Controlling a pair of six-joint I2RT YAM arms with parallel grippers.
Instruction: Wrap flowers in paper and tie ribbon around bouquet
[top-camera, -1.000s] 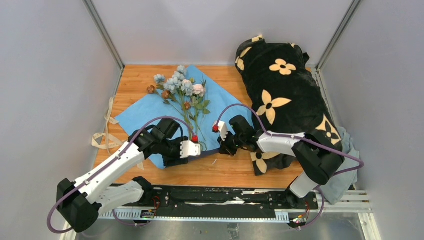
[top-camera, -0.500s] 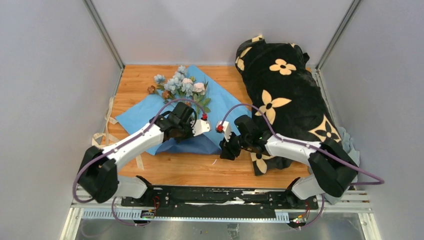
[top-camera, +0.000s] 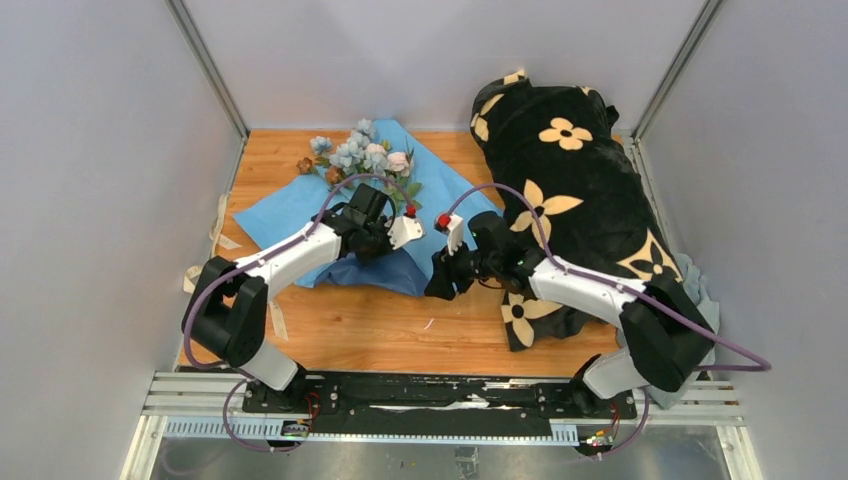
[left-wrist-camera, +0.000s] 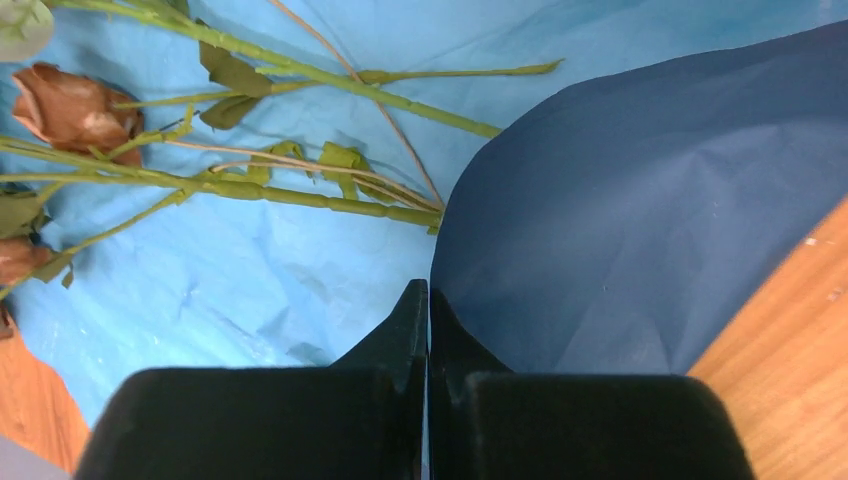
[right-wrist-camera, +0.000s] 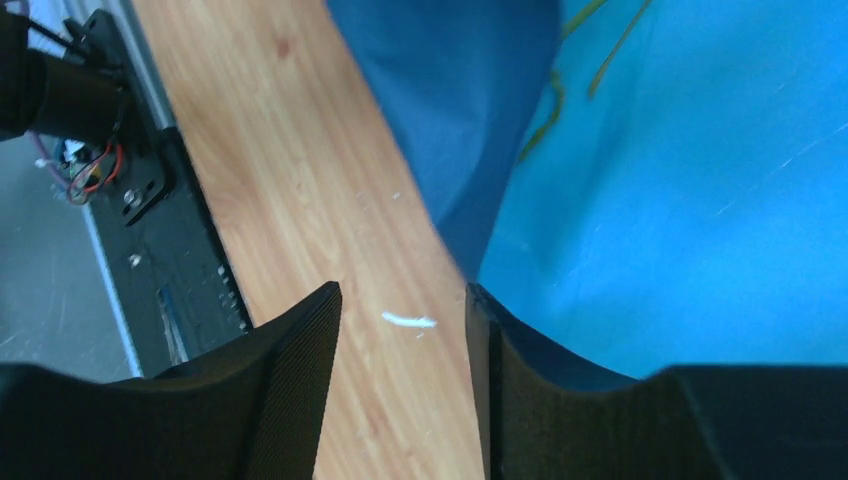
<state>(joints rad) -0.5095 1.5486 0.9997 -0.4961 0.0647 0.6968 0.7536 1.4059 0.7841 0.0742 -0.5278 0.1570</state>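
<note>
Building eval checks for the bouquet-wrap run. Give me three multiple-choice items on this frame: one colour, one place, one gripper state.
1. The paper's folded-over flap shows: A navy; B cream; C red.
2. The flowers lie: A on top of that flap; B on the paper's light blue face; C wholly under the paper.
3. The right gripper is: A shut on a stem; B shut on the paper; C open, holding nothing.

Answers: A, the flap is dark blue in the left wrist view; B, stems and blooms rest on light blue; C, its fingers stand apart with nothing gripped.
</note>
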